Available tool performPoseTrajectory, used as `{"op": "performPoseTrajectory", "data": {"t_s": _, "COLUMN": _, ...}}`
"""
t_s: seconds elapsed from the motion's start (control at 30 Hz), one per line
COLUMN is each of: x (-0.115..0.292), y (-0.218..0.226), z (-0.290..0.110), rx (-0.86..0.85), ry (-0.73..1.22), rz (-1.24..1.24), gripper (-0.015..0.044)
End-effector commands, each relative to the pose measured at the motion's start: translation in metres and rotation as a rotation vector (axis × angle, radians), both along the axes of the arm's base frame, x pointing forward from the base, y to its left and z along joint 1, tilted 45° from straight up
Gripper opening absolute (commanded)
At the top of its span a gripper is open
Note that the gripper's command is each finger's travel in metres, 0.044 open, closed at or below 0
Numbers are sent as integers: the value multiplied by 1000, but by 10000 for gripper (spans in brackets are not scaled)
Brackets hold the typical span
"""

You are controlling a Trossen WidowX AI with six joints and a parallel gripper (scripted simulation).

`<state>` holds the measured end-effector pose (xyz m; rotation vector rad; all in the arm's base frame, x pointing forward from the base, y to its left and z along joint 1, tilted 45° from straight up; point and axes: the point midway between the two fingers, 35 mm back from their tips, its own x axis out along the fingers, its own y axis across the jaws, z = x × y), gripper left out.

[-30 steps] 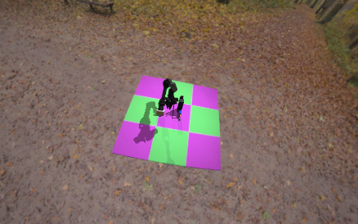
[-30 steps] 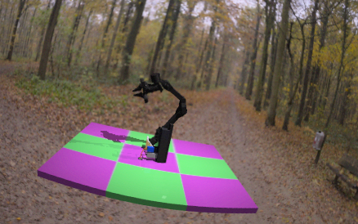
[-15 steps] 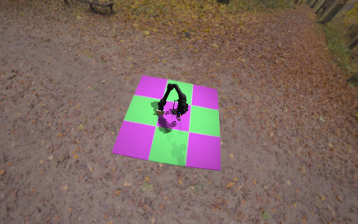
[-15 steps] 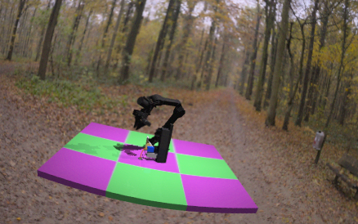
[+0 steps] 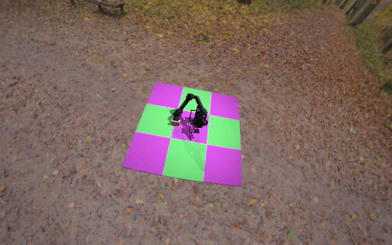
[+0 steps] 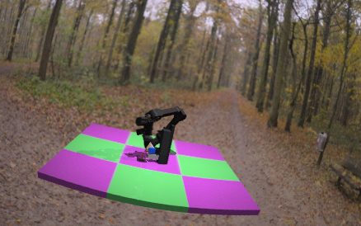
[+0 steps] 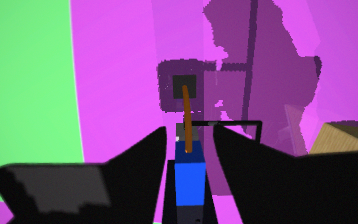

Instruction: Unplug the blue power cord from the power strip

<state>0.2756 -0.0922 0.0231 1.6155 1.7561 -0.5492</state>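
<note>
In the wrist view a bright blue block, which looks like the plug, shows between and beyond my fingers. It also shows in the exterior view, below a light grey piece. An orange-brown cord runs from the blue block to a small dark square block. A grey piece lies at the blue block's far end. My gripper is partly open, with a gap on both sides of the blue block. The power strip is not clearly visible, and whether the plug sits in it cannot be told.
A thin black frame stands close by the right fingertip. A wooden block is at the right of the wrist view. The arm and these things stand on a green and purple checkered platform, whose edges show in the top and exterior views.
</note>
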Motion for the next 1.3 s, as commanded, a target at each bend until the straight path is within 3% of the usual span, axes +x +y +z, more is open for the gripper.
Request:
{"op": "performPoseTrajectory", "data": {"t_s": 0.0, "x": 0, "y": 2, "z": 1, "rx": 8, "ry": 8, "rz": -7, "gripper": 160}}
{"op": "performPoseTrajectory", "data": {"t_s": 0.83, "x": -8, "y": 29, "z": 27, "rx": 10, "ry": 9, "rz": -7, "gripper": 160}}
{"op": "performPoseTrajectory", "data": {"t_s": 1.27, "x": -8, "y": 38, "z": 19, "rx": 10, "ry": 9, "rz": -7, "gripper": 160}}
